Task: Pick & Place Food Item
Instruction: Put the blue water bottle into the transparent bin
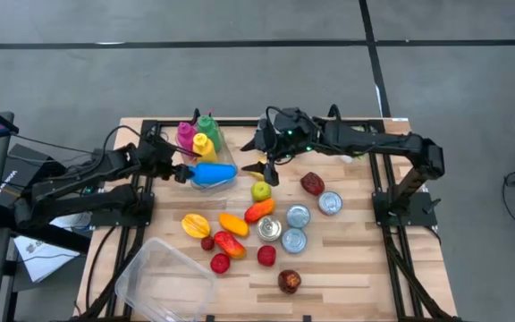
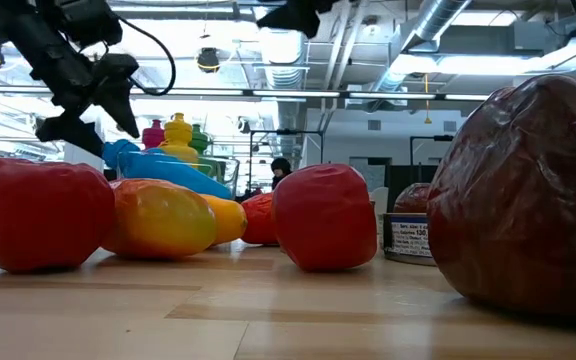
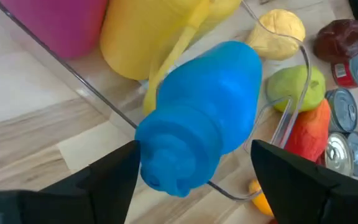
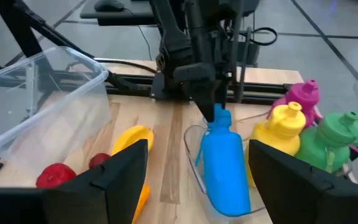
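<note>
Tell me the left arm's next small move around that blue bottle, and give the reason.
Probably close the left hand on the cap end of the blue bottle. Its fingers stand open on either side of the cap without gripping it, and the bottle already lies in the clear container beside the yellow bottle. The right hand hangs open nearby, so stay at the bottle and grip it with the left.

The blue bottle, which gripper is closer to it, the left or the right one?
Left. The left gripper is open right at the cap end of the blue bottle, fingers either side of it. The right gripper hangs open off the bottle's other side, apart from it.
</note>
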Tool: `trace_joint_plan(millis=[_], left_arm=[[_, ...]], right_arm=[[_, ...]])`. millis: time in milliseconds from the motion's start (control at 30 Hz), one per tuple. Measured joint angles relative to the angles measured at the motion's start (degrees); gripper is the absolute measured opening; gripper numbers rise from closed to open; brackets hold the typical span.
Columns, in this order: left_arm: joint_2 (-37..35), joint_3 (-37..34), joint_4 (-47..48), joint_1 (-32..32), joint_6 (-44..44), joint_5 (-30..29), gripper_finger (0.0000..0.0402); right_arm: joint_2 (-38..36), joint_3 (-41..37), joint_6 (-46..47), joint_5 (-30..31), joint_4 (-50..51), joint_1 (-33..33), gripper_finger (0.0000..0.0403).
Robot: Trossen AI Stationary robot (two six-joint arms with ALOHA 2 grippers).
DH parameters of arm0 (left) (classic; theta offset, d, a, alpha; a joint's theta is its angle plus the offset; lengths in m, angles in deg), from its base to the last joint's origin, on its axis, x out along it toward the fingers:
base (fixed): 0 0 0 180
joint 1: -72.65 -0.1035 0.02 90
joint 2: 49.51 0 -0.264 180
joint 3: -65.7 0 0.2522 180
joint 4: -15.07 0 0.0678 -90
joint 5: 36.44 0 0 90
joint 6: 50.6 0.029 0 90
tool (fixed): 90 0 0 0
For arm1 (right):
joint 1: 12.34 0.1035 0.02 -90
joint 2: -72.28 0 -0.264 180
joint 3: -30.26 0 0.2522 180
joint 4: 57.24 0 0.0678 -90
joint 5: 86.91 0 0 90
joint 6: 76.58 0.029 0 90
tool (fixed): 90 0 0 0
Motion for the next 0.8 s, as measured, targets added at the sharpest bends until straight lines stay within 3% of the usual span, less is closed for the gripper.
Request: trace_joint_plan(millis=[233, 633, 800], left_arm=[[-0.1, 0.0, -1.7, 0.0, -0.6, 5.7, 0.0247], [-0.1, 0.0, -2.9, 0.0, 0.0, 9.1, 0.0111], [-0.1, 0.0, -8.2, 0.0, -1.5, 13.9, 0.0063]], right_arm=[[0.2, 0.0, 0.1, 0.0, 0.2, 0.1, 0.027], [0.2, 0.0, 0.1, 0.0, 0.4, 0.2, 0.027], [0.2, 0.0, 0.1, 0.0, 0.4, 0.2, 0.027]])
